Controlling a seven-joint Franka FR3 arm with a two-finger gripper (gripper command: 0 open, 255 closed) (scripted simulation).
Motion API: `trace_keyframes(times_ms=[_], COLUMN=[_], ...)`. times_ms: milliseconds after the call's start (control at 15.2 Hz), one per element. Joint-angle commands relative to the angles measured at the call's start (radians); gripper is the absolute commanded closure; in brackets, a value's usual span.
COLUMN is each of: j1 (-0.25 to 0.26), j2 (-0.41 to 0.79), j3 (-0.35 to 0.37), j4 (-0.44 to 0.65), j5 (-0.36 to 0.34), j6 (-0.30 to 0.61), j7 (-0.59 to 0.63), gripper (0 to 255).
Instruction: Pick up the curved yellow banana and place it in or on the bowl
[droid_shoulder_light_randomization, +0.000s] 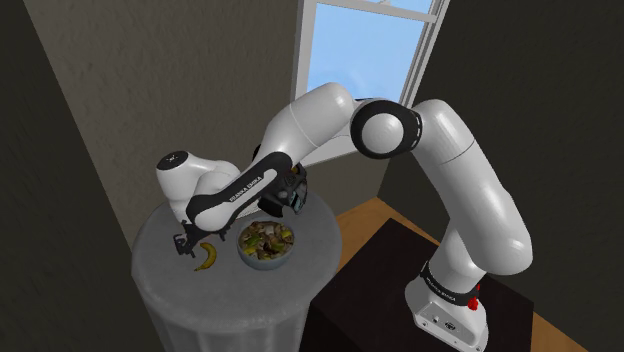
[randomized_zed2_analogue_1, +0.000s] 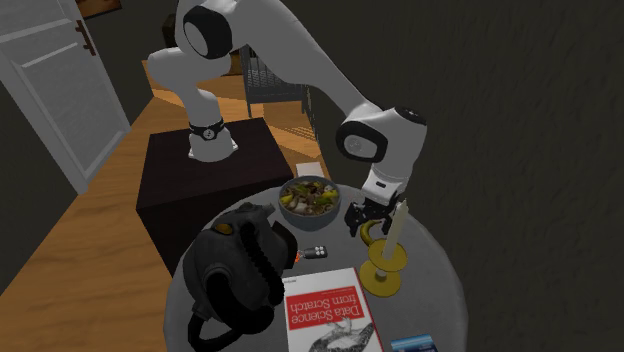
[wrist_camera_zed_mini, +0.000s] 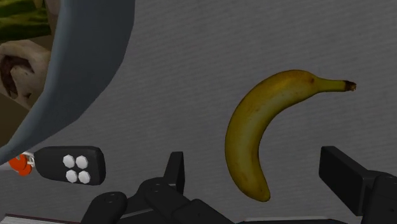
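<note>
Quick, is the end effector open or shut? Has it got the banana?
End effector: open, holding nothing; the banana lies between its fingers, untouched.

One banana (wrist_camera_zed_mini: 257, 130), one bowl (randomized_zed2_analogue_1: 305, 222), one candlestick (randomized_zed2_analogue_1: 387, 268), one book (randomized_zed2_analogue_1: 325, 315), one remote (wrist_camera_zed_mini: 70, 165) and one mask (randomized_zed2_analogue_1: 235, 265).

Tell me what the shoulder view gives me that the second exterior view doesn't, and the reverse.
Shoulder view adds: the window behind the arm, and the banana unobstructed on the round grey table beside the bowl. Second exterior view adds: a candle in a yellow holder, a red book, a black mask-like object, a small remote and a white door. Shared: the food-filled bowl, the table, the dark stand and the gripper low over the table.
</note>
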Motion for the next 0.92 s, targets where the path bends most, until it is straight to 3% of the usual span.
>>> trace_keyframes(times_ms=[0,198,264,858], j1=[0.0,0.0,-0.001,0.0], j2=[0.001,0.001,0.001,0.001], j3=[-0.001,-0.001,-0.001,-0.001], j4=[-0.001,-0.001,-0.002,-0.001], j5=[0.0,-0.001,-0.001,-0.001], j6=[0.002,0.002,0.002,0.002], j7=[0.001,0.001,0.001,0.001], gripper=[0,0,255,255])
